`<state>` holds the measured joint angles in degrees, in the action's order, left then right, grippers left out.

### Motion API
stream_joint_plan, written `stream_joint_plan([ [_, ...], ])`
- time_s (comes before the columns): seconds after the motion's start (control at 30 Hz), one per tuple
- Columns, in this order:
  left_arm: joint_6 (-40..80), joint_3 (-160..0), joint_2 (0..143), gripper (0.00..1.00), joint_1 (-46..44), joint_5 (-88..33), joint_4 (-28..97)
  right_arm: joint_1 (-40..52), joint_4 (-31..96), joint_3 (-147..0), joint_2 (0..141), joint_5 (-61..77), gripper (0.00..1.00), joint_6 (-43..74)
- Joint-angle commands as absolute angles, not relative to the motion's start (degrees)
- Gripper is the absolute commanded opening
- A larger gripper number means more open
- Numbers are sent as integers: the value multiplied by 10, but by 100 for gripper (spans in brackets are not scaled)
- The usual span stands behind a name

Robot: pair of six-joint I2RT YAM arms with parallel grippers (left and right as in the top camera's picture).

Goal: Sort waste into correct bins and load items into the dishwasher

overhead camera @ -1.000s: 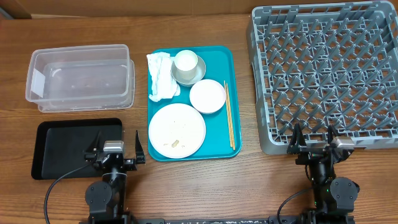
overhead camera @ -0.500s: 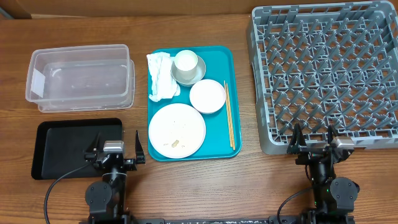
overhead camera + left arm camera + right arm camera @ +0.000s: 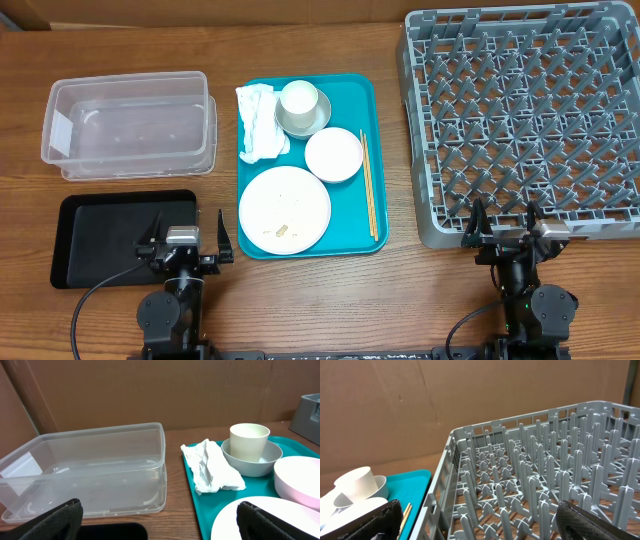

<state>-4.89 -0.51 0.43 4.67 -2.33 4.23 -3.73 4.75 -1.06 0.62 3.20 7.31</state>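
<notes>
Waste first: the crumpled white paper napkin (image 3: 260, 125) lies at the far left corner of the teal rectangular serving tray (image 3: 369, 100), touching the small grey bowl (image 3: 318, 122) that holds the small cream cup (image 3: 298, 99). Loose tan food crumbs (image 3: 284, 230) lie on the large flat white plate (image 3: 284, 200) at the tray's near end. A small pale-pink bowl (image 3: 333, 154) sits between them.

The clear rectangular plastic tub (image 3: 130, 77), the shallow black rectangular tray (image 3: 100, 240) and the large square grey plastic dish rack (image 3: 412, 150) show no contents.

My left gripper (image 3: 188, 235) hangs over the black tray's near right corner, my right gripper (image 3: 503, 218) at the rack's near edge. Both have their jaws wide and hold nothing.

Judgement: sorting has not begun, and the napkin pick is the likely first step. It calls for my left arm to reach forward and rightward, descend clear of the cup, and close on a raised fold. I cannot tell which bin takes paper.
</notes>
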Motion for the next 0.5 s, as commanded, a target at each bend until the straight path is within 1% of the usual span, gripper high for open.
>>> stream_joint_plan([
  [0.0,-40,-3,4,100,45,-49,37,-39,45,-5,2,37,100,76],
  [0.1,39,-3,4,100,45,-206,11,-39,45,-5,2,37,100,76],
  [0.17,123,-3,4,100,45,-354,-18,-39,45,-5,2,37,100,76],
  [0.27,230,-3,4,100,45,-502,-72,-39,45,-5,2,37,100,76],
  [0.33,253,-3,4,100,45,-526,-102,-39,45,-5,2,37,100,76],
  [0.4,274,-3,4,100,45,-519,-140,-39,45,-5,2,37,100,76],
  [0.47,296,-3,4,100,45,-514,-211,-39,45,-5,2,37,100,76],
])
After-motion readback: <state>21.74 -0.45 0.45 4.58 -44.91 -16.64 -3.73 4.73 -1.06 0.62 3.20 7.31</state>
